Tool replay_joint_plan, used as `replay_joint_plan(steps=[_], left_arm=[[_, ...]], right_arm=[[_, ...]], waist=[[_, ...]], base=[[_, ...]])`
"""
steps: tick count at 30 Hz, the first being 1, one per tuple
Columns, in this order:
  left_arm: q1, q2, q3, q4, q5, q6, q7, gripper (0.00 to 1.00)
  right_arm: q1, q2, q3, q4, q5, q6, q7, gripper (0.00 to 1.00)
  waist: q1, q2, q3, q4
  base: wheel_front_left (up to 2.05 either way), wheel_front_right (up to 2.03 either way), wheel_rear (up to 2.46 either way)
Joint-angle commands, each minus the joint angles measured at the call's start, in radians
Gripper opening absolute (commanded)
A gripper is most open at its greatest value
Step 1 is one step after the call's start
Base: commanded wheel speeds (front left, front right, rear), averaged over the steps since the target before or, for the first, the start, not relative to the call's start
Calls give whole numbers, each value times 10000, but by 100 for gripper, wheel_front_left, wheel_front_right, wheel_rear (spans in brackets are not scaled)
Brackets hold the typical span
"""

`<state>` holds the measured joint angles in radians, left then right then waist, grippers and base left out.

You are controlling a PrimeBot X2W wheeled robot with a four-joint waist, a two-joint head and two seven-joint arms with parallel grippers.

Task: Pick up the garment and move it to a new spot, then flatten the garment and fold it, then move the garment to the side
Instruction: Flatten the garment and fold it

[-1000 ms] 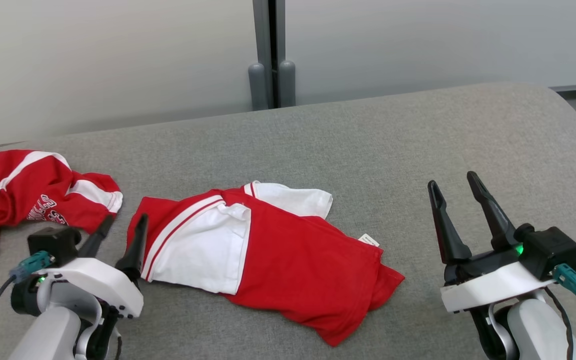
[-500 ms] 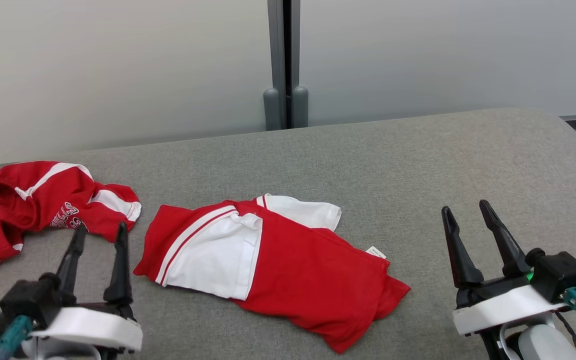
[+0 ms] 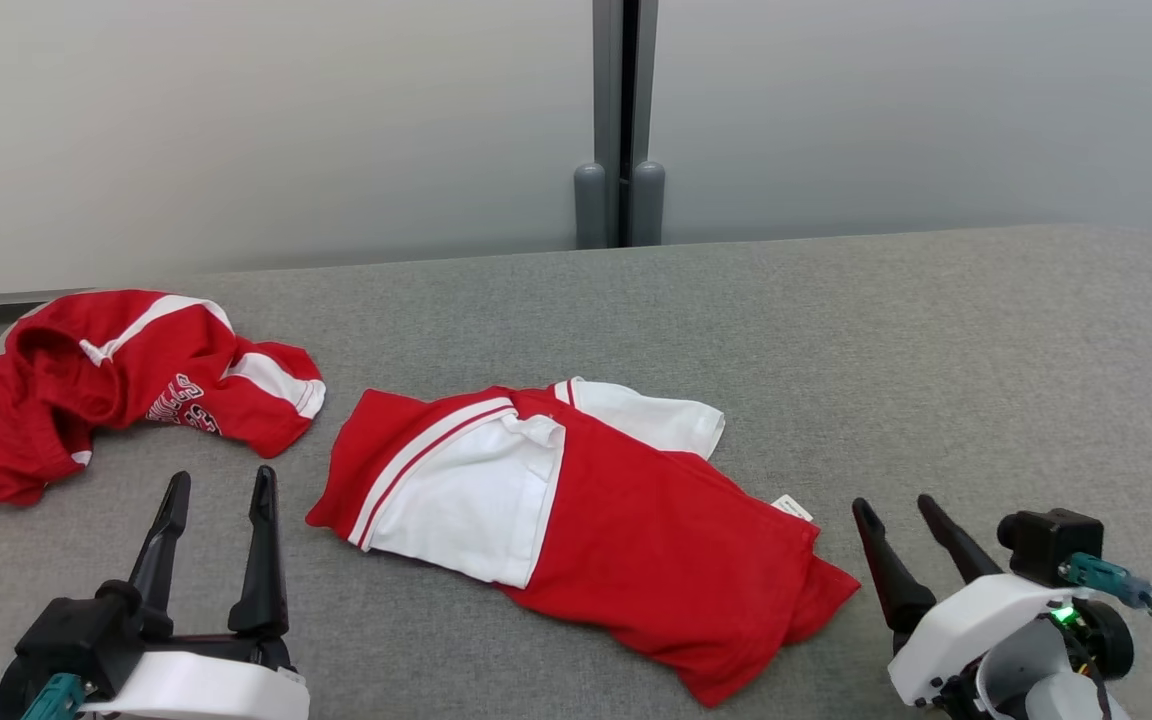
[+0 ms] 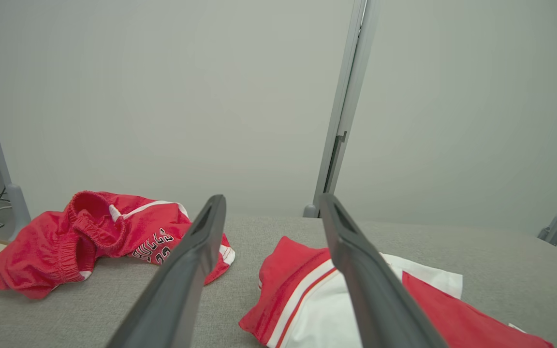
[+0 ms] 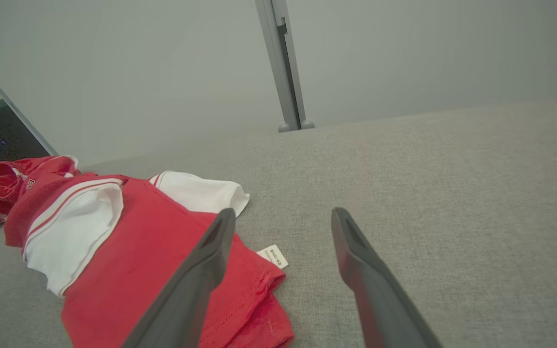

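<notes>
A folded red and white garment (image 3: 586, 530) lies in the middle of the grey table, with a small white tag at its right edge. It also shows in the left wrist view (image 4: 380, 309) and the right wrist view (image 5: 128, 246). My left gripper (image 3: 221, 485) stands open at the lower left, just left of the garment's striped end, holding nothing. My right gripper (image 3: 896, 508) is open at the lower right, close beside the garment's right corner, with nothing between its fingers.
A second red garment (image 3: 106, 385), crumpled and with lettering, lies at the table's (image 3: 936, 350) far left (image 4: 90, 237). A grey post (image 3: 621, 120) stands behind the table's far edge against a pale wall.
The head camera has shifted, so the scene sits further right. My left gripper has drawn back off the garment's left edge and now points straight up the view. My right gripper has sunk lower.
</notes>
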<state>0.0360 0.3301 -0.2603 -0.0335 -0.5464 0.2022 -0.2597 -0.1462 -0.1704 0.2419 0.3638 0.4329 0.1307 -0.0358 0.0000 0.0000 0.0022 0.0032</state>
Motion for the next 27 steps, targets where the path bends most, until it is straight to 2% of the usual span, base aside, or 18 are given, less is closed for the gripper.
replay_joint_plan(steps=[1, 8, 15, 16, 17, 20, 27], left_arm=[[-32, 10, -7, -29, 24, -25, 1, 100], [-318, -84, -242, 39, 39, -80, 149, 100], [-500, -89, -283, 225, -47, -136, 181, 100], [-497, -90, -289, 267, -71, -143, 179, 100], [-494, -101, -297, 293, -73, -158, 171, 100], [-545, -143, -333, 335, -45, -174, 138, 100], [-882, -228, -540, 244, 88, -315, 123, 100]], right_arm=[[-126, 55, -35, 142, 103, 0, 321, 100], [-769, 549, -807, 1589, 492, 0, 3178, 100], [-978, 1002, -1725, 2510, -101, 0, 4542, 100], [-934, 1099, -1724, 2464, -75, 0, 4669, 35], [-929, 1136, -1684, 2348, -56, 0, 4614, 0], [-958, 1108, -1687, 1958, -109, 0, 4307, 0], [-1905, 154, -2216, 1043, -632, -1, 3879, 0]], waist=[[0, 0, 16, 97], [0, 0, 201, 733], [0, 0, 457, 1358], [0, 0, 533, 1472], [0, 0, 573, 1514], [0, 0, 690, 1598], [0, 0, 1427, 1611]], base=[[0, 0, 0], [0, 0, 0], [0, 0, 0], [0, 0, 0], [0, 0, 0], [0, 0, 0], [0, 0, 0]])
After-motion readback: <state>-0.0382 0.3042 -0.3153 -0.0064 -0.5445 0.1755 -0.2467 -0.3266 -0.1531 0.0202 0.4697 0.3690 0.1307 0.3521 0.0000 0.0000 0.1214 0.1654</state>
